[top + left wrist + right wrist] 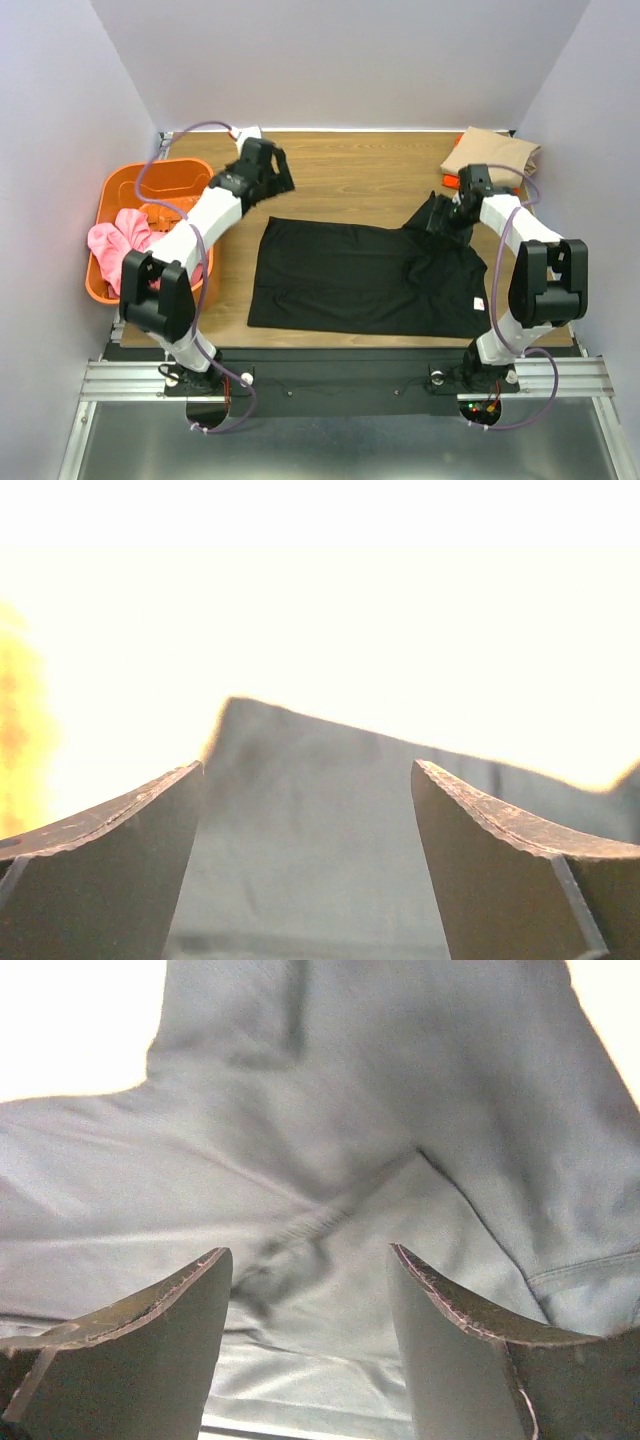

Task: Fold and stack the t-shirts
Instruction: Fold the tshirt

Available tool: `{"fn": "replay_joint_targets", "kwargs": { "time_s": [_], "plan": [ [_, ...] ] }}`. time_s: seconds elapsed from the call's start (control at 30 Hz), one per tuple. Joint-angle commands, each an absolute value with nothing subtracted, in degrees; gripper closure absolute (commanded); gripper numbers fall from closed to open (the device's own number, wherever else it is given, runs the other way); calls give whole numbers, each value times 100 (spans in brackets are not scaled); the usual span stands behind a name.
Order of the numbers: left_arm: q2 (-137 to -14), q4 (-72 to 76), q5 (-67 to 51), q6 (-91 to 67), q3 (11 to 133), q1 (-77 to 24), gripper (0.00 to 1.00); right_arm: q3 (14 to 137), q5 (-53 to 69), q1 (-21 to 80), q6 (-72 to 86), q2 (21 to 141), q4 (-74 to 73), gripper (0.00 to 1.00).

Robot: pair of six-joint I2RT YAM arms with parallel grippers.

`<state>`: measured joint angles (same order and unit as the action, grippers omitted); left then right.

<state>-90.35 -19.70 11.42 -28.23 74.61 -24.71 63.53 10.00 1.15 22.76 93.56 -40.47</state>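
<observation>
Black shirt: the black short-sleeved cloth t-shirt (350, 285) lies spread flat in the middle of the wooden bench (350, 170). A small white tag (478, 300) sits near its right edge, and the far right corner, by a sleeve, is rumpled.
Right fingers: the right arm's fingers (120, 1350) stand apart just above that rumpled sleeve, with cloth below them but none pinched between.
Left fingers: the left arm's fingers (100, 870) are spread wide and empty, over bare bench beyond the shirt's far left corner.
Step in hand: probably taking the two far corners for a first fold.
Doing it well: flatten the bunched sleeve first. Pinch matching corners, lift both evenly, and keep the fold line straight.
Stack: the folded tan cloth t-shirt (490, 155) lies at the bench's far right corner, near the right arm.
Aside: the rigid orange plastic basket (125, 195), holding pink cloth (110, 240), stands at the left.
</observation>
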Motion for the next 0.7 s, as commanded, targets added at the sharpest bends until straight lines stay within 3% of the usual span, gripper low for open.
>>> {"fn": "replay_joint_targets", "kwargs": {
  "time_s": [0.0,0.67],
  "plan": [
    [-9728,-2487,1555,-2303,7988,-2075,6,7109,1142,123,2338,9483,-4157,31],
    [-11469,-2355,1521,-2136,8569,-1925,38,7418,1125,62,2215,10046,-4219,31]
  ]
}}
